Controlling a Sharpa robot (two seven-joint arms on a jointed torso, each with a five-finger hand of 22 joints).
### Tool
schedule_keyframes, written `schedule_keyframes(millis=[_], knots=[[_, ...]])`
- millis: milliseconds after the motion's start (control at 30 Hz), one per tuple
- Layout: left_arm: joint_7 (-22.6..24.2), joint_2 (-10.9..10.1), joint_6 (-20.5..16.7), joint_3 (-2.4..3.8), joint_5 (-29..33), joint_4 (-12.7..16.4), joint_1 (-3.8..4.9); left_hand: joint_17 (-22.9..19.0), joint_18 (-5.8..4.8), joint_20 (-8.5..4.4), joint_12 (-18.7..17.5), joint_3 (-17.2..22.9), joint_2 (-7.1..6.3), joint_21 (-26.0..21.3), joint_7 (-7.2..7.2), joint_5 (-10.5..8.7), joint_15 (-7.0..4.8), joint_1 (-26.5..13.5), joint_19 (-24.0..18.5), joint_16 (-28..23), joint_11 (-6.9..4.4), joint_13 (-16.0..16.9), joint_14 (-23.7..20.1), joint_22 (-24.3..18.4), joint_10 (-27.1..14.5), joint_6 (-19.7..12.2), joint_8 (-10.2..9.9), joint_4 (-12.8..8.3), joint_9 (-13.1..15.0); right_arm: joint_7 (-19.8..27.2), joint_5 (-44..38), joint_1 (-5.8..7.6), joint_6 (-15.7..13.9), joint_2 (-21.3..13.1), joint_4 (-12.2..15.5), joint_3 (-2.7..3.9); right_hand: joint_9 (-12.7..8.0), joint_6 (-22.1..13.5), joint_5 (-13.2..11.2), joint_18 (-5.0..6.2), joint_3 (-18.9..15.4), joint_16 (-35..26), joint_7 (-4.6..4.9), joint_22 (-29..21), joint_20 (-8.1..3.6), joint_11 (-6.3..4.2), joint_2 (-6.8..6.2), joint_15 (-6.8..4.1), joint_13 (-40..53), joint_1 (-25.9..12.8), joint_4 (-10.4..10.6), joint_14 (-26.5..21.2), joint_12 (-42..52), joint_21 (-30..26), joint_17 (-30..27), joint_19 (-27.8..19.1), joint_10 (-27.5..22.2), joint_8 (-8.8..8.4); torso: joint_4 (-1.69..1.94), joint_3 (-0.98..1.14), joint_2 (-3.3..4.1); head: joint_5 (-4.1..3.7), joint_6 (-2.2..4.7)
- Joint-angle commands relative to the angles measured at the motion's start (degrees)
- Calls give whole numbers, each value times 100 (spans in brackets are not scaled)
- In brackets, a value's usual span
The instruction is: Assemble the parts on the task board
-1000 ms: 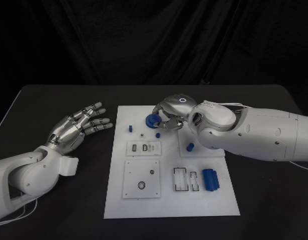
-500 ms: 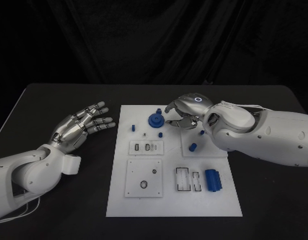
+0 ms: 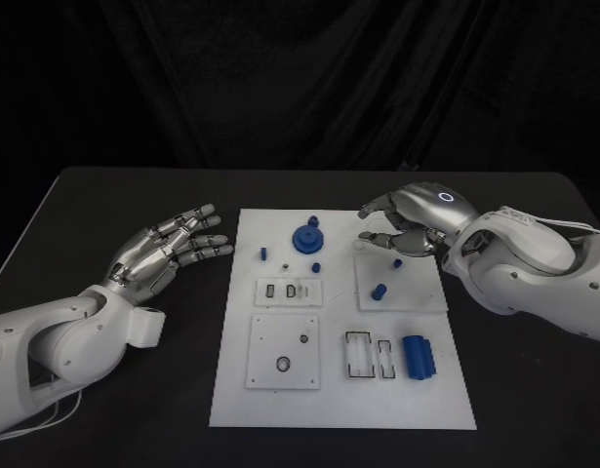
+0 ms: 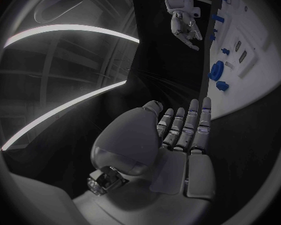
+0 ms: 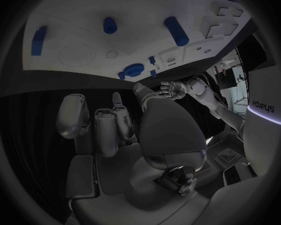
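The right hand (image 3: 401,220) has let go of the round blue gear-like part (image 3: 306,237) and drawn back empty, fingers loosely apart; that part now stands on the white task board (image 3: 340,390), at the hand's 9 o'clock, near but apart, apparently seated

The left hand (image 3: 168,250) hovers wide open over the black desk (image 3: 102,205)

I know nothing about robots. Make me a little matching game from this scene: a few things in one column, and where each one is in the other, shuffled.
Things:
1. round blue gear-like part
2. large blue cylinder part
3. left hand
4. right hand

Places:
A. above the black table, left of the white task board
B. near edge of the board, on the right
C. far end of the board, in the middle
D. above the board's far right corner

Pairs: 1-C, 2-B, 3-A, 4-D
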Motion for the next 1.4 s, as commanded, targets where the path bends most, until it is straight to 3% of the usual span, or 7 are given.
schedule_keyframes(millis=[33, 167, 367, 600, 933, 1067, 1400], knots=[[185, 24, -62, 5, -105, 24, 0, -5, -106, 0, 33, 36, -60, 21, -17, 34, 4, -11, -14, 25, 20, 1, -9, 5, 13, 40, 20, 11, 6, -49, 234, 28, -84, -149, 87, 1, -20, 58, -17, 9, -7, 20, -9, 905, -2, 10, -3, 1, 413, 74, 28, 200, 29, 24, 963, 38, 58, 20, -22, 24, -32, 13, 2], [171, 71, -34, 5, -110, -4, 0, -5, -106, 0, 34, 38, -61, 22, -17, 35, 4, -11, -14, 26, 20, 1, -9, 5, 14, 39, 19, 10, 6, -191, 257, 50, 48, -435, 157, -1, -66, 63, -30, 0, -18, 27, -20, 919, -9, 0, -61, -7, 424, 184, 14, 215, 36, 67, 969, 79, 103, 5, -30, 39, -60, -6, -24], [138, 145, 35, 5, -112, -60, 0, -6, -106, 0, 36, 47, -60, 24, -16, 40, 3, -11, -15, 28, 21, 0, -10, 6, 15, 30, 18, 8, 4, -336, 268, 56, 103, -863, 175, -3, -168, 5, -107, -24, -52, 39, -83, 953, -43, -50, -140, -49, 444, 341, 34, 245, 46, 177, 982, 169, 189, -49, -48, 84, -118, -95, -60], [129, 196, 82, 4, -113, -108, -1, -8, -107, -1, 38, 60, -58, 26, -16, 44, 3, -11, -17, 31, 22, 0, -12, 7, 15, 29, 17, 4, 4, -403, 270, -2, 165, -1045, 39, -6, -268, -72, -249, -34, -108, 11, -131, 965, -78, -91, -205, -86, 389, 445, 99, 239, 10, 209, 956, 204, 160, -76, -57, 126, -163, -130, -109], [127, 219, 125, 4, -113, -141, -2, -8, -107, -1, 38, 60, -58, 26, -16, 44, 3, -11, -17, 31, 22, 0, -12, 7, 15, 29, 17, 4, 4, -387, 271, -111, 265, -948, -208, -7, -335, -131, -332, -28, -148, -40, -138, 953, -95, -105, -237, -101, 290, 510, 160, 208, -52, 165, 906, 187, 61, -76, -67, 137, -211, -89, -197], [130, 222, 150, 4, -113, -156, -3, -10, -108, -1, 40, 77, -56, 27, -16, 49, 3, -12, -22, 33, 23, -1, -17, 8, 15, 19, 15, 0, 2, -355, 271, -150, 301, -872, -278, -7, -349, -127, -369, -25, -164, -54, -134, 948, -97, -103, -245, -101, 281, 521, 183, 201, -60, 147, 894, 180, 56, -68, -85, 130, -213, -80, -235], [134, 249, 194, 4, -113, -201, -5, -13, -109, -1, 41, 94, -53, 29, -15, 52, 4, -12, -27, 34, 25, -2, -24, 9, 13, 7, 11, -4, -1, -326, 271, -235, 405, -753, -408, -7, -397, -154, -458, -14, -201, -102, -121, 931, -96, -94, -288, -95, 233, 617, 201, 171, -93, 82, 848, 150, 10, -67, -50, 137, -192, -140, -258]])
